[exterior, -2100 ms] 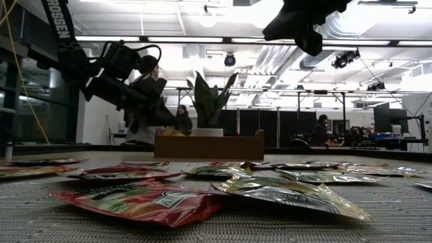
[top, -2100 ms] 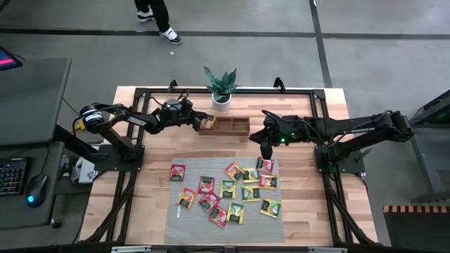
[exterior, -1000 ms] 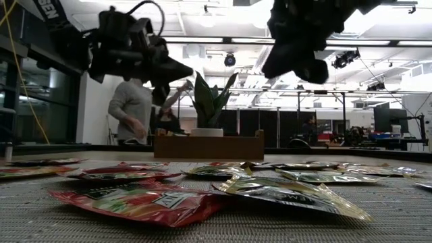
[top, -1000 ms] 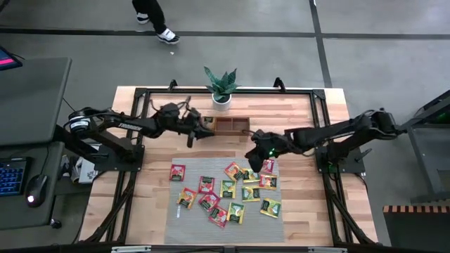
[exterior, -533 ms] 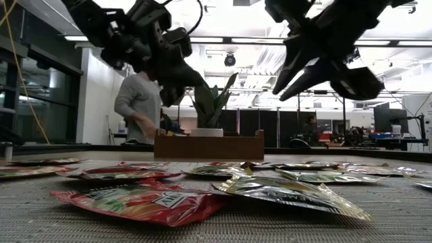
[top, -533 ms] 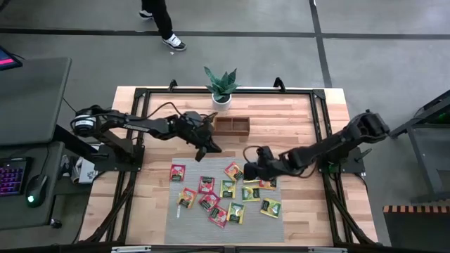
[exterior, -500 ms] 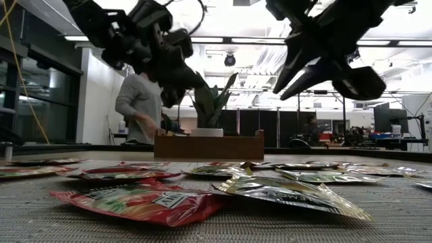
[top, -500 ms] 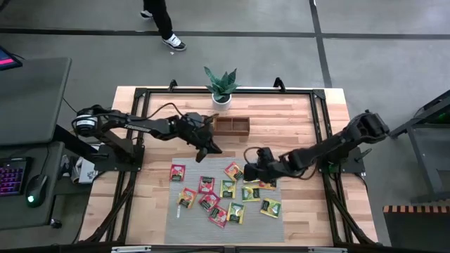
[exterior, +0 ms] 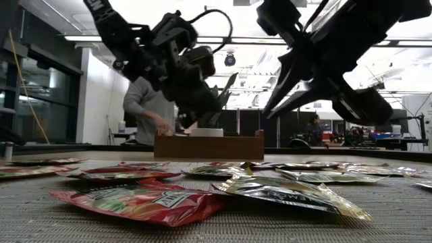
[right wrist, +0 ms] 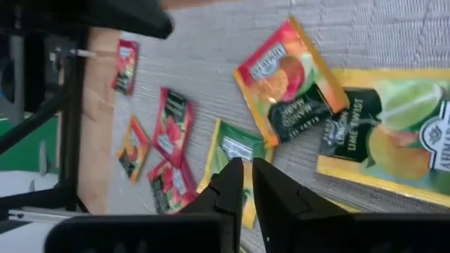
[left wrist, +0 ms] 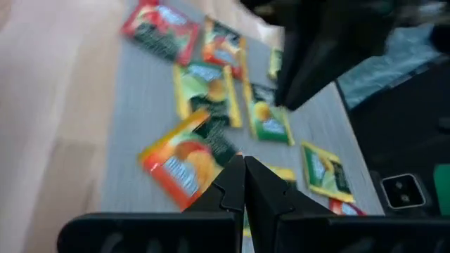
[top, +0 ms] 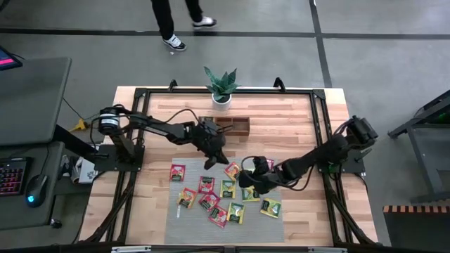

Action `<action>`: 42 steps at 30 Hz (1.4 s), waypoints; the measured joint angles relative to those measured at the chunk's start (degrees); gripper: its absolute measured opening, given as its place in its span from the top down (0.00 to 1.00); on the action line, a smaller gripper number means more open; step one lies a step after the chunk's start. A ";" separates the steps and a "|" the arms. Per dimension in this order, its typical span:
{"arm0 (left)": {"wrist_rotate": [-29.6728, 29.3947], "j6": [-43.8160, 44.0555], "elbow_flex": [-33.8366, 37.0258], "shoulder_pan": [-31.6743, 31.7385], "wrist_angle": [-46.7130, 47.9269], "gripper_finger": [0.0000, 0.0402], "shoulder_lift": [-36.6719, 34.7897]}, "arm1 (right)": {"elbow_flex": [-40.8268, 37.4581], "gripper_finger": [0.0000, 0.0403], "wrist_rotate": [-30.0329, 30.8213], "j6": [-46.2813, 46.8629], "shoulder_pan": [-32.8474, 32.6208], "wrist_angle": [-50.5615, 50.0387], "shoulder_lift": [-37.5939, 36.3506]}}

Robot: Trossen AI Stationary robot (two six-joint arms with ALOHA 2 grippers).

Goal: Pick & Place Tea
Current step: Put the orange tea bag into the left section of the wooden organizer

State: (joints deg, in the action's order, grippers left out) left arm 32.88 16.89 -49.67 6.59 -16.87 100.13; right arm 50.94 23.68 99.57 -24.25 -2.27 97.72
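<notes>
Several red, yellow and green tea sachets (top: 228, 188) lie flat and scattered on the grey ribbed mat (top: 184, 219). My left gripper (top: 209, 163) hangs shut above the mat's far edge, just beyond a red sachet (top: 206, 184); its wrist view looks down on an orange-red sachet (left wrist: 179, 165). My right gripper (top: 245, 180) hovers over the sachets in the mat's right half, its fingers a narrow gap apart with nothing between them. Beneath it lie a red-orange sachet (right wrist: 288, 77) and a yellow lime one (right wrist: 380, 133). Neither gripper touches a sachet.
The brown wooden tray (top: 238, 125) stands beyond the mat near the table's far edge; my left arm covers its left end. A potted plant (top: 221, 86) stands behind it. Bare wood lies left and right of the mat. A person walks on the floor beyond the table.
Both grippers have left the tray and come toward the table's near edge, the right one sinking toward the mat. The left one swung rightward from the tray's left end to the mat's far edge. The right one came down over the sachets. No sachet on the mat has moved.
</notes>
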 joint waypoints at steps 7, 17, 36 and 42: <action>1.00 0.46 -4.31 -2.63 2.37 1.00 6.14 | -0.11 0.96 -1.51 1.60 -0.03 -0.51 0.54; -3.41 1.40 -5.85 -2.49 6.22 1.00 10.98 | -0.11 0.83 -4.39 3.76 -0.15 -1.95 0.54; -8.89 2.01 -6.03 -2.54 6.03 1.00 12.44 | -0.11 0.69 -7.29 4.91 5.63 -5.86 2.10; -8.95 1.96 -6.02 -2.54 6.17 1.00 12.49 | 0.15 0.69 -9.86 5.42 6.64 -0.02 7.09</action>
State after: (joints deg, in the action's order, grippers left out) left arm 23.93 18.85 -55.69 4.05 -10.70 112.62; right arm 51.09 13.82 104.99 -17.61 -2.30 104.81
